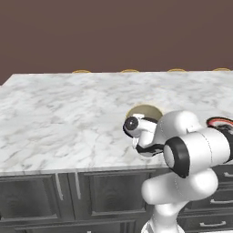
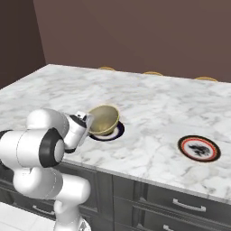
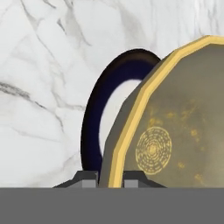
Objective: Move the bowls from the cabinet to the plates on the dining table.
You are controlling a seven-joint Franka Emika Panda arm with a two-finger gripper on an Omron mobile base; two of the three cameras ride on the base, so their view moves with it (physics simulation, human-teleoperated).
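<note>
Olive-yellow bowl – gold medallion inside, navy-rimmed plate, red-orange-rimmed plate, white grey-veined marble top

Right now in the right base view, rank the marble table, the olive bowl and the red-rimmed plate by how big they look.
1. Dining table, by far the largest.
2. Red-rimmed plate, clearly wider than the bowl.
3. Olive bowl.
</note>
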